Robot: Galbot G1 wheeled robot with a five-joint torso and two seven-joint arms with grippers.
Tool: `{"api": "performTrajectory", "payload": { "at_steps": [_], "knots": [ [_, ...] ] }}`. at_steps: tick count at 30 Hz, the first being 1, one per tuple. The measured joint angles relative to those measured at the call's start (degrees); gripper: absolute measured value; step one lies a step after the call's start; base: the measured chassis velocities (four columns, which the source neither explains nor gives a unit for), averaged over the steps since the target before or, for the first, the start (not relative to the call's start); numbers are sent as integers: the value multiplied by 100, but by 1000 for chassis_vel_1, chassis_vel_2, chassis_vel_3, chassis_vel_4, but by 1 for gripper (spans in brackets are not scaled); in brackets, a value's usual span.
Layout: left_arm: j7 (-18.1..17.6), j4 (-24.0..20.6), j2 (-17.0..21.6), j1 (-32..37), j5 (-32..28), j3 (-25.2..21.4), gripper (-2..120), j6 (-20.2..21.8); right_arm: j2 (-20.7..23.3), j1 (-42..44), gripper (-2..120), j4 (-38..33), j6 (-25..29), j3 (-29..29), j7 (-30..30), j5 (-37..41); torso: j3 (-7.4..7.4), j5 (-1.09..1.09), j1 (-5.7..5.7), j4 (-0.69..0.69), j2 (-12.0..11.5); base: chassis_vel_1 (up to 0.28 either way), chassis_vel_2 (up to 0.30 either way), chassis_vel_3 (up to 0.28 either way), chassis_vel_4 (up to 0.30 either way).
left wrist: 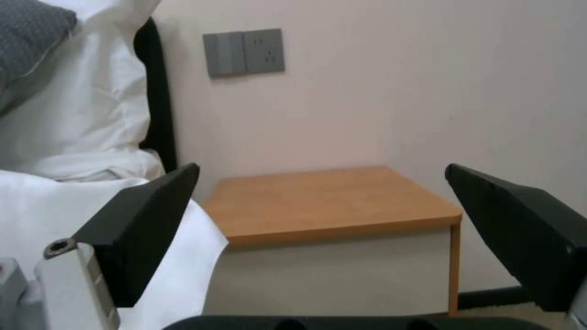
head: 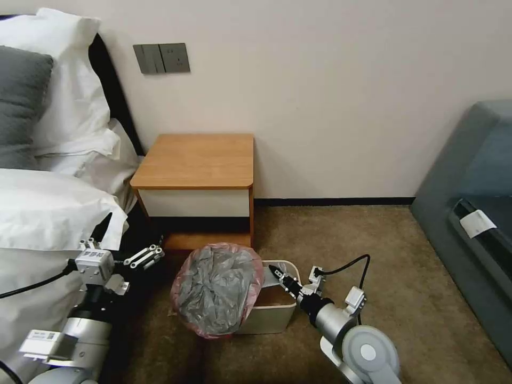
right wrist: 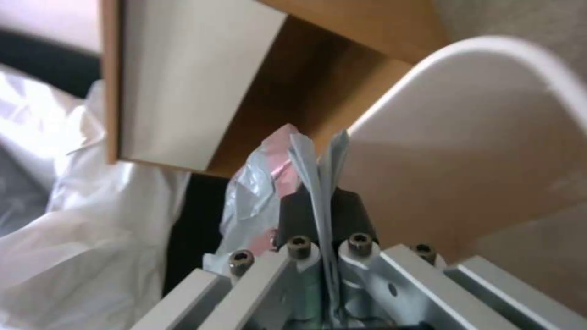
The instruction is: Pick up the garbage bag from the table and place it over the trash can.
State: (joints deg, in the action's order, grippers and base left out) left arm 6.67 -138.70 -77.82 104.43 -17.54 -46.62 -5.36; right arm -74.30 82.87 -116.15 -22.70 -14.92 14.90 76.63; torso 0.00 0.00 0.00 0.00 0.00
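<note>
We see the garbage bag [head: 217, 288] draped over the trash can [head: 277, 312] before the worktop [head: 197, 160]. Right gripper [head: 273, 271] jaws clamp its rim; left gripper [head: 154, 250] jaws stand apart beside the bed [head: 48, 213].

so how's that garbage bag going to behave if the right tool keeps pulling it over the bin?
Probably floppy: the garbage bag sags in crinkled folds, hanging off the trash can's left side. Likely very light, since a thin pinch in the right tool holds it up. The film looks glossy, so it may slip out. The left tool is open beside the bed.
</note>
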Motion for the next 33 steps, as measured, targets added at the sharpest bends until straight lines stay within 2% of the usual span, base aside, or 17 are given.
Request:
{"api": "performTrajectory", "payload": {
  "at_steps": [2,7,22,25,26,32,33],
  "knots": [
    [48,32,1,-16,-95,10,100,-84,-12,-121,0,78,-55,0,342,39,0,0,0,0,0,0,0,0,0],
    [67,60,10,-30,-117,15,100,-107,-44,-274,0,224,-47,38,758,56,0,0,0,0,0,0,0,0,0],
    [82,148,-53,-44,-48,72,100,-172,-111,-388,0,366,-44,174,818,-95,0,0,0,0,0,0,0,0,0],
    [84,148,-54,-31,-44,65,100,-194,-125,-349,14,358,-76,169,796,-148,0,0,0,0,0,0,0,0,0],
    [84,148,-54,-31,-44,65,100,-194,-125,-349,14,358,-76,169,796,-148,0,0,0,0,0,0,0,0,0],
    [88,146,-60,-30,-34,64,100,-204,-120,-286,37,260,-76,96,796,-191,0,0,0,0,0,0,0,0,0],
    [88,146,-60,-30,-34,64,100,-204,-120,-286,37,260,-76,96,796,-191,0,0,0,0,0,0,0,0,0]
  ]
}}
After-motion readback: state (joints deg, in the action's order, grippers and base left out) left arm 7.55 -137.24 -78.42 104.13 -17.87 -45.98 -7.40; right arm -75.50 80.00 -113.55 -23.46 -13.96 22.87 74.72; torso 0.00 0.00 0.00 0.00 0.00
